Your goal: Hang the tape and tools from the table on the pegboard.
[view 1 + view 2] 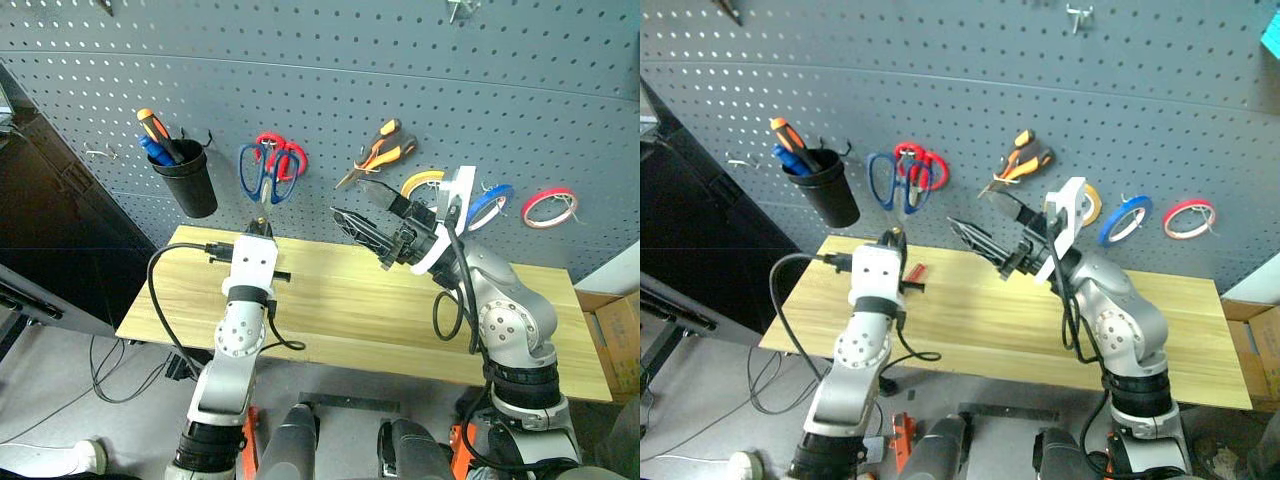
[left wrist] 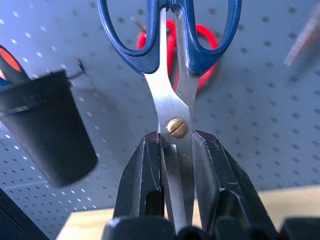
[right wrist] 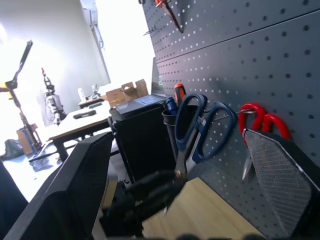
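Currently we find the left gripper (image 2: 176, 185) clamped on the blades of the dark-blue-handled scissors (image 1: 262, 172), just below the brass pivot screw, holding them upright with the handle loops raised against the pegboard (image 1: 330, 90) in the centre-left of the head views, directly in front of the red-handled scissors (image 1: 283, 153). We cannot tell whether a loop has yet caught a hook. The right gripper (image 1: 362, 222) stands with its fingers spread wide and nothing between them, hovering above the table (image 1: 360, 300) in the middle of the frame. Elsewhere on the board, the pliers (image 1: 380, 150) hang upper centre, the blue tape (image 1: 490, 205) sits between a yellow roll (image 1: 420, 182) and a red roll (image 1: 549, 207) at right, and a black cup (image 1: 188, 178) of screwdrivers (image 1: 158, 135) hangs at left. A small red-handled tool (image 1: 917, 272) lies on the table beside the left arm. We judge the main risk to be release before a loop is seated: the hook is masked by the red scissors, so a misjudged approach could let the blue pair drop to the table. A second risk is contact with the red scissors, knocking them off. The grip on smooth steel blades could also slip or let the pair pivot.
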`<state>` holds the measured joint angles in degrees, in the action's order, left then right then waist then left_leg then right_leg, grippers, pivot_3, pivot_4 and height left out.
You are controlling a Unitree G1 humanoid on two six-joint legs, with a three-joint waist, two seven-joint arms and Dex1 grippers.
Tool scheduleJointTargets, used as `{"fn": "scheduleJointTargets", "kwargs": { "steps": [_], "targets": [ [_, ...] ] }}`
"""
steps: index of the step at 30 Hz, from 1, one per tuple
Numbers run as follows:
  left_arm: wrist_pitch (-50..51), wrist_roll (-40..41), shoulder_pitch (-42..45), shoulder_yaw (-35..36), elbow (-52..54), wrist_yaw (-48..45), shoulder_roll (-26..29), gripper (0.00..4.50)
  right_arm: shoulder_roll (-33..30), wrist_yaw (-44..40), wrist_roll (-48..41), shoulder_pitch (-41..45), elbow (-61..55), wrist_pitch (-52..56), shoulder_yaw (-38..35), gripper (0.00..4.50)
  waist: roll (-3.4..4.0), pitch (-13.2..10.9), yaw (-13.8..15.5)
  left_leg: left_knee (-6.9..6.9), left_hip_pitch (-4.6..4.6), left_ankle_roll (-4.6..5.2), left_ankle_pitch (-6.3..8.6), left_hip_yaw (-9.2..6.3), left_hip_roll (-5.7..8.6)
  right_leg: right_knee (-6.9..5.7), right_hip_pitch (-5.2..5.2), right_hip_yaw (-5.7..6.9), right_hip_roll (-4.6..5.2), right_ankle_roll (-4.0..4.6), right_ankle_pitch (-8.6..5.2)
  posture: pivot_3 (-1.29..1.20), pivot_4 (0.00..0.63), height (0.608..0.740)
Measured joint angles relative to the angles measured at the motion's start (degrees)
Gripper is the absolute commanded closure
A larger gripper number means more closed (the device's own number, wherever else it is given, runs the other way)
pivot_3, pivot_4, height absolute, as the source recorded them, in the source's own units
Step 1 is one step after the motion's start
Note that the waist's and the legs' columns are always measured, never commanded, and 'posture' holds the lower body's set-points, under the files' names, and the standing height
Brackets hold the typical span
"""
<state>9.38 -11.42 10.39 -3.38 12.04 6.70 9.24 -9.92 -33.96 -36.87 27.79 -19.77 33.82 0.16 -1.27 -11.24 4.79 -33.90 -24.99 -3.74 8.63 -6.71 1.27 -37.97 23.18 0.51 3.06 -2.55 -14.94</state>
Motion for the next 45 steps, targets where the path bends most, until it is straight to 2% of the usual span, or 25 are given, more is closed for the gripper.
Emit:
{"fn": "scheduleJointTargets", "kwargs": {
  "steps": [12,29,40,45],
  "targets": [
    [0.47,7.09,7.16,4.22,-9.84,-5.13,-1.62,4.02,0.64,4.26,1.79,-0.4,-0.41,-1.42,1.06,0.0,-0.05,0.91,-0.21,-0.08,0.12,0.04,-0.08,0.12,-0.01,-0.09,-0.06,-0.1,-0.01,0.1,0.21,0.18,0.08,0.74],
    [1.7,13.29,16.91,7.4,-24.79,-9.99,-1.65,4.02,-0.13,5.62,1.99,-0.45,-0.61,-2.01,1.19,0.0,-0.11,1.01,-0.56,-0.15,0.14,0.08,-0.17,0.16,-0.02,-0.15,-0.07,-0.13,-0.03,0.06,0.34,0.16,0.094,0.74],
    [1.2,13.96,18.4,7.98,-26.11,-11.38,-0.2,0.11,-0.22,5.9,2.33,-2.05,-1.14,-2.01,2.05,0.0,-0.12,1.02,-1.27,-0.16,0.16,0.11,-0.2,0.18,-0.01,-0.16,-0.08,-0.18,-0.03,0.06,0.37,0.16,0.123,0.74],
    [3.45,13.96,13.21,8.04,-23.39,-12.07,0.81,0.02,-0.8,5.89,2.33,-4.27,-3.23,-2.0,3.1,0.0,-0.12,1.02,-2.0,-0.15,0.18,0.11,-0.19,0.17,-0.03,-0.17,-0.08,-0.18,-0.03,0.06,0.37,0.16,0.141,0.74]
  ]
}}
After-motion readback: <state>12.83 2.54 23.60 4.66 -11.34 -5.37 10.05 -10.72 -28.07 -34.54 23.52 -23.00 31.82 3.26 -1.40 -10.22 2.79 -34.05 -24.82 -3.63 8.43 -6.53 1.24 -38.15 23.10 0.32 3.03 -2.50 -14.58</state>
